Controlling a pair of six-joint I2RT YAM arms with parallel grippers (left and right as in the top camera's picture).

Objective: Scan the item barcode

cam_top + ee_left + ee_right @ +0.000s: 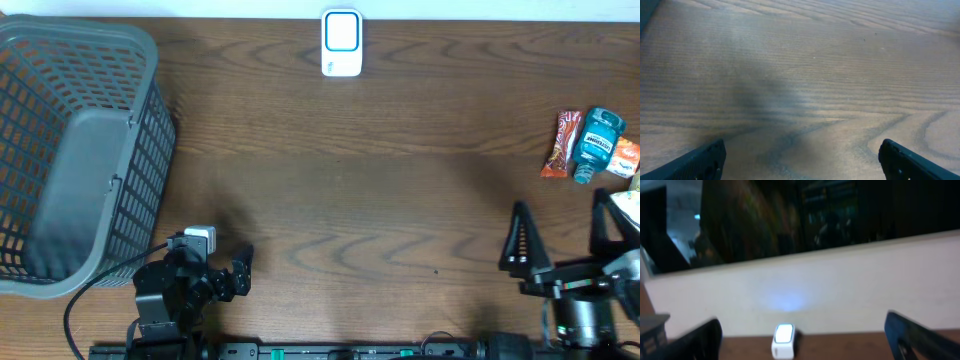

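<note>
Wooden table (400,200) seen from overhead.

- Barcode scanner (342,43): white, with a lit blue-framed face, set at the far edge near the middle. It is also caught low in the right wrist view, blurred, against a pale wall (840,285).
- Teal bottle (597,142): laid on the table at the far right, well apart from the scanner. Its label reads "LISTERINE", and no barcode can be made out on it.
- A red-brown packet (563,143) is pressed against the bottle's left side. An orange-and-white packet (626,157) lies at its right, cut off by the frame edge.
- A pale object (630,205) is clipped at the right edge below them and cannot be identified.
- Grey mesh basket (75,150): at the left, partly cut off by the frame. Its interior is seen as plain grey.
- Left gripper (801,157): jaws spread wide, nothing between them, only the two dark fingertips (710,157) seen at the lower corners over bare wood. From overhead it is bunched in dark arm parts near the front edge beside the basket, with a cable (100,285) looped out to the left.
- Right gripper (562,235): jaws spread wide, holding nothing, near the front right and just short of the bottle group. The arm is partly cut off at the frame corner.
</note>
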